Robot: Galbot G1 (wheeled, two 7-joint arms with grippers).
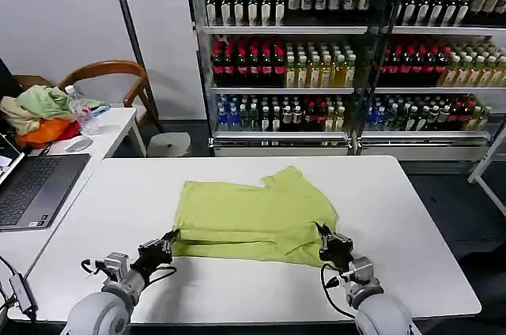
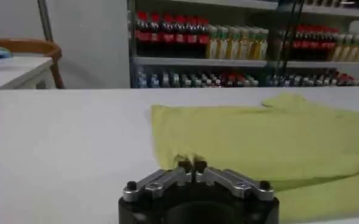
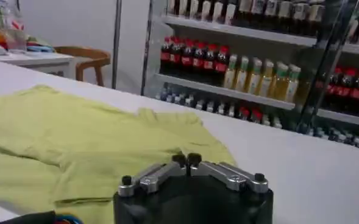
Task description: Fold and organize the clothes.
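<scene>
The lime yellow-green T-shirt lies flat in the middle of the white table, with a folded layer along its near edge. My left gripper is at the shirt's near left corner, its fingers shut on the fabric edge. My right gripper is at the near right corner, shut on the cloth there. The shirt spreads away from both grippers in the left wrist view and in the right wrist view.
A side table at the left holds an open laptop, a mouse, a water bottle and a heap of pale green, beige and orange cloth. A wooden chair and a stool stand behind. Drink shelves line the back.
</scene>
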